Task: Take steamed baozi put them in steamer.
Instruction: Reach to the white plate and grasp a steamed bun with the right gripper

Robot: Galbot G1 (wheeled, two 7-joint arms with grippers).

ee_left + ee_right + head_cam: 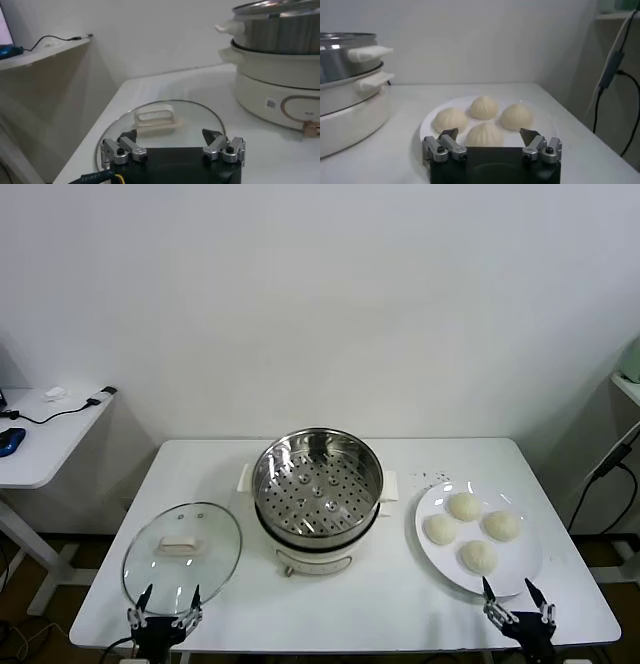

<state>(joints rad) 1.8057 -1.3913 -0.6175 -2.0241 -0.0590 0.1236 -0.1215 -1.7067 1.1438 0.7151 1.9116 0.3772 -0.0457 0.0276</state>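
Observation:
Several cream-white baozi lie on a flat white plate at the table's right; they also show in the right wrist view. The steel steamer with its perforated floor stands empty on a cream base at the table's middle, and shows in the right wrist view and the left wrist view. My right gripper is open at the front edge, just before the plate, with the nearest baozi beyond its spread fingertips. My left gripper is open at the front left edge.
A round glass lid with a cream handle lies flat on the table's left, just beyond my left gripper; it also shows in the left wrist view. A side table stands at far left. A cable hangs at right.

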